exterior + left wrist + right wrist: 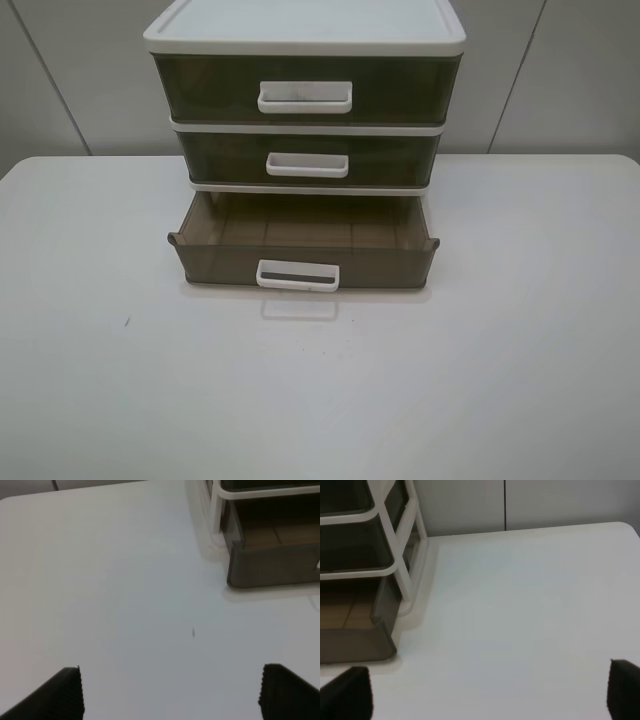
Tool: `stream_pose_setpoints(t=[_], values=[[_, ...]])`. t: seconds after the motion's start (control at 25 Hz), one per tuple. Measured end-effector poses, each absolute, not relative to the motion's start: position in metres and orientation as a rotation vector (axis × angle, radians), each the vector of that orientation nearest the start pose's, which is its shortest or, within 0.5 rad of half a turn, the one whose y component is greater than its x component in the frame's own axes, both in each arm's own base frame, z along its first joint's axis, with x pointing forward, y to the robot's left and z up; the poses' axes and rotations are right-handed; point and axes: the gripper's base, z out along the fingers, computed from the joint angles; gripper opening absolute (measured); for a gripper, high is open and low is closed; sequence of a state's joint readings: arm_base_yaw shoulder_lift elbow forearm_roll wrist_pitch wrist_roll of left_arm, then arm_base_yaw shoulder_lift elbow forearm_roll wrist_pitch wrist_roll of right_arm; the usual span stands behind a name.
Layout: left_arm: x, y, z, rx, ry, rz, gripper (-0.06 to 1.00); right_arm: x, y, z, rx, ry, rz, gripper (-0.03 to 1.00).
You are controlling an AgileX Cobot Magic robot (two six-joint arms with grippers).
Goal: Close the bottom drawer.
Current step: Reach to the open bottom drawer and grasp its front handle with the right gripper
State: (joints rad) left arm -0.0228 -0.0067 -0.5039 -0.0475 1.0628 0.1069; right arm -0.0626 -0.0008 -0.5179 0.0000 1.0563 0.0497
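The bottom drawer (303, 262) of a white-framed cabinet (305, 30) is pulled out toward the table's front and looks empty; its white loop handle (298, 276) faces front. The middle drawer (308, 160) and top drawer (305, 90) are shut. Neither arm shows in the exterior high view. In the left wrist view my left gripper (170, 692) is open above bare table, with the drawer's left front corner (272, 567) ahead of it. In the right wrist view my right gripper (490, 692) is open, with the drawer's right front corner (357, 642) ahead of it.
The cabinet stands at the back middle of a white table (500, 380). A small dark speck (127, 322) lies on the table front left; it also shows in the left wrist view (193, 632). A pale panelled wall (560, 70) rises behind.
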Motion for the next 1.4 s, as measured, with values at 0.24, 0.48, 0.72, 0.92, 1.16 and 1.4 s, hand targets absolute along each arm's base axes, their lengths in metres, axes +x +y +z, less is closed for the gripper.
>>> stream_pose_setpoints(t=[0.24,0.48,0.72,0.92,1.16,1.4], values=[[-0.0066,-0.0036,0.2782,0.134,2.03,-0.004,0.72,-0.0069,0.0004,0.2826,0.113,2.018,-0.008,0.82],[-0.0066,-0.0036,0.2782,0.134,2.03,-0.004,0.72,-0.0069,0.0004,0.2826,0.113,2.018,-0.008,0.82],[-0.0066,-0.0036,0.2782,0.134,2.03,-0.004,0.72,-0.0069,0.0004,0.2826,0.113,2.018,-0.008,0.82],[-0.0066,-0.0036,0.2782,0.134,2.03,-0.004,0.72,-0.0069,0.0004,0.2826,0.113,2.018,-0.008,0.82],[-0.0066,-0.0036,0.2782,0.134,2.03,-0.004,0.72,-0.0069,0.0004,0.2826,0.113,2.018,-0.008,0.82],[-0.0066,-0.0036,0.2782,0.134,2.03,-0.004,0.72,-0.0069,0.0004,0.2826,0.113,2.018,-0.008,0.82]])
